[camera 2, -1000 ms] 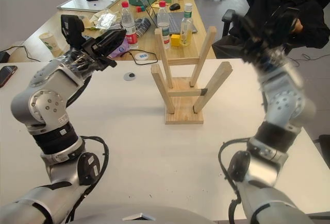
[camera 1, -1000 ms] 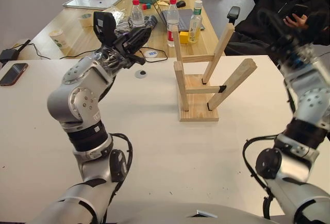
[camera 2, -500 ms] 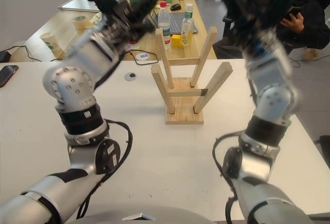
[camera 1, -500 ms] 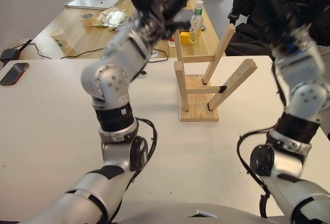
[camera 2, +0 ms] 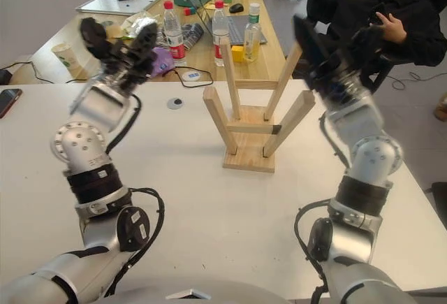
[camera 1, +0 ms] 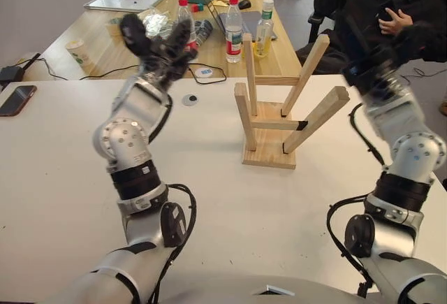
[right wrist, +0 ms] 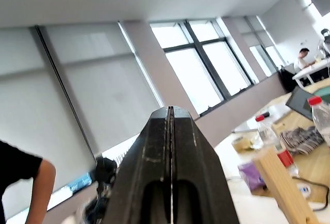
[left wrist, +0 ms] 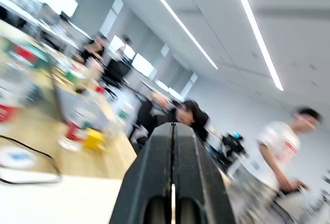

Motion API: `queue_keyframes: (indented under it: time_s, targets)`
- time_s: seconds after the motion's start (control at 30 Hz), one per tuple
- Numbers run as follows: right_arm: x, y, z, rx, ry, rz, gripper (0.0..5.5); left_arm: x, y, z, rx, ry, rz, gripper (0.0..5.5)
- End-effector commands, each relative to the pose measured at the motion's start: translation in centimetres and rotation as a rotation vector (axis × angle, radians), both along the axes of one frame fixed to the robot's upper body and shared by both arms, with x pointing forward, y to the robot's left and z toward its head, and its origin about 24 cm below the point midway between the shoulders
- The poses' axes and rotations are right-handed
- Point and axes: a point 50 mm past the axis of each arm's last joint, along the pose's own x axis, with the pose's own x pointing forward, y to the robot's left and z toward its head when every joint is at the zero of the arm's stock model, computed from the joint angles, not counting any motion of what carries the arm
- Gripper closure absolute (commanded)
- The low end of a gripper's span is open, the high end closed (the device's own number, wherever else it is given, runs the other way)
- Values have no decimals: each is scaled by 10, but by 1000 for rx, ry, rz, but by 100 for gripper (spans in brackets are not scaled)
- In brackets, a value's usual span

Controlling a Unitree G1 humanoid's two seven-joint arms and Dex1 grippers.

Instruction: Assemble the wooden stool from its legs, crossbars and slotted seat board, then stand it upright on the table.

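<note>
The wooden stool [camera 1: 269, 126] rests upside down on the white table [camera 1: 63, 178], its seat board [camera 1: 269, 156] flat on the surface and its legs pointing up, joined by crossbars [camera 1: 276, 124]. My left gripper [camera 2: 143, 38] is shut and empty, raised high to the left of the stool, well clear of it. In the left wrist view its fingers [left wrist: 160, 147] are pressed together. My right gripper [camera 2: 307, 35] is also shut and empty, held up just right of the stool's far right leg [camera 2: 283, 84]. One leg end [right wrist: 278, 183] lies beside its joined fingers [right wrist: 154, 131].
Beyond the white table a wooden table [camera 1: 105, 42] carries bottles [camera 1: 234, 21], a laptop and clutter. A phone [camera 1: 17, 99] lies at the left edge, and a small round disc [camera 1: 189, 99] and a cable [camera 1: 209, 77] lie left of the stool. A person [camera 1: 391, 17] sits behind on the right.
My left arm stayed raised to the left of the stool. My right arm stayed up near the stool's right legs. The stool shifted slightly.
</note>
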Motion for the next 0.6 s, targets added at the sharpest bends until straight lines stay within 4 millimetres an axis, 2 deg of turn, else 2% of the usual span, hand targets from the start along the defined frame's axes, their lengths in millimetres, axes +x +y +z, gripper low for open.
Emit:
queue_keyframes:
  time_s: [0.03,0.1,0.17,0.23,0.33,0.43,0.5,0.53,0.6]
  targets:
    - [-2,-46,-17,100,201,-336,550,-19,20,-45,17,239,192,548]
    - [-18,-55,-57,-40,393,-578,550,-35,32,-71,10,387,325,548]
    - [-36,-57,-91,-63,593,-743,550,-52,47,-90,52,496,454,548]
    - [-47,-42,-103,-121,652,-774,550,-59,47,-98,98,537,470,548]
    - [-43,-7,-99,-274,594,-676,550,-46,12,-96,134,535,305,548]
    - [-36,30,-102,-367,573,-492,550,-33,-54,-86,206,497,-1,548]
    - [-40,61,-111,-479,582,-289,550,-46,-100,-81,262,477,-317,548]
    - [-46,73,-116,-528,591,-195,550,-54,-111,-77,264,463,-419,548]
    - [-57,88,-125,-600,610,-81,550,-65,-118,-74,297,446,-525,548]
